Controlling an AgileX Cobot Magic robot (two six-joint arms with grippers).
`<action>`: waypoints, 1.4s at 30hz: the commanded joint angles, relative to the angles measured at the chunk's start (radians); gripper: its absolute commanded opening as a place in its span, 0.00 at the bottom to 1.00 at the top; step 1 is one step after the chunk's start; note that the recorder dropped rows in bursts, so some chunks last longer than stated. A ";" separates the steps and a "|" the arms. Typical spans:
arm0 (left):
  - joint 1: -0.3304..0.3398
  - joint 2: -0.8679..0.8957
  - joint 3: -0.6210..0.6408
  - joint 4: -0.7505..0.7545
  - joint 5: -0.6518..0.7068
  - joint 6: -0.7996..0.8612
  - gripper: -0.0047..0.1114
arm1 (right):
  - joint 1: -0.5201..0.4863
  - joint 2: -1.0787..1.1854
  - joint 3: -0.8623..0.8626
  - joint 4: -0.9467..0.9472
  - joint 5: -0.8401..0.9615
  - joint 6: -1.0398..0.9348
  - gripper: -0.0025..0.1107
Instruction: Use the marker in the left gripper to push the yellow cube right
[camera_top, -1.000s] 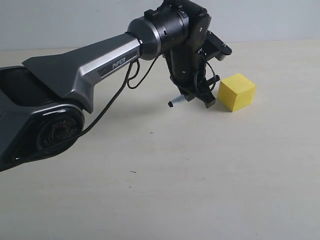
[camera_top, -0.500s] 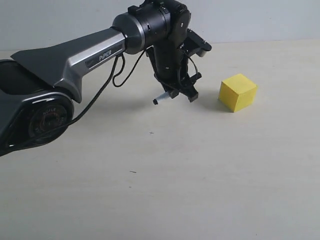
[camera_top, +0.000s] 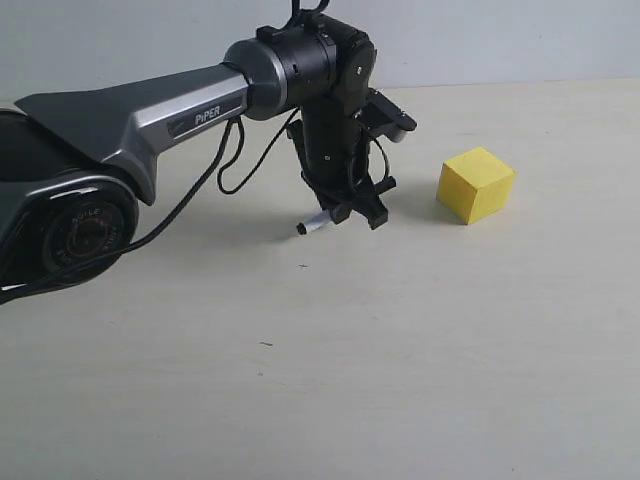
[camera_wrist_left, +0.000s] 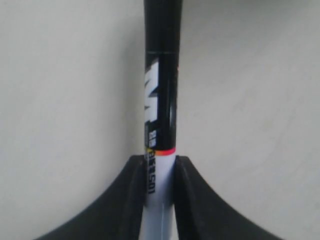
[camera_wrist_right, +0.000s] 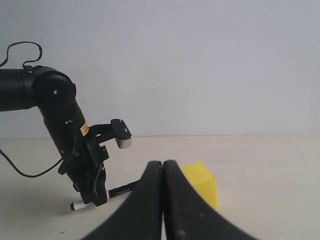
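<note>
Because the left gripper (camera_top: 355, 212) pinches the marker (camera_top: 312, 224) by its white barrel, with the pen lying nearly level and low over the tabletop (camera_top: 400, 350), the risk lies in what meets the yellow cube (camera_top: 476, 184) first. The cube rests on the bare surface, well apart from the gripper and to its right in the exterior view. It is set at an angle, so the pen may meet an edge rather than a flat face. One end of the marker pokes out away from the cube. The right wrist view shows the dark end reaching well out toward it, so the black fingers (camera_wrist_left: 125, 200) are unlikely to do the pushing instead. An off-centre contact would probably spin the block rather than slide it. A slim round barrel under side load may also twist or slip in the pinch. Coming in too low risks scraping the table, and too high risks tipping the cube. The right gripper (camera_wrist_right: 163, 167) has its fingers pressed together on nothing
</note>
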 joint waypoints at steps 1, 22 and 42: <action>-0.010 -0.029 0.003 -0.062 0.000 0.028 0.04 | 0.001 -0.006 0.004 -0.002 -0.005 -0.003 0.02; -0.051 -0.019 0.023 -0.129 -0.064 0.031 0.04 | 0.001 -0.006 0.004 -0.004 -0.005 -0.003 0.02; -0.075 -0.019 0.023 -0.094 -0.274 -0.055 0.04 | 0.001 -0.006 0.004 -0.004 -0.005 -0.003 0.02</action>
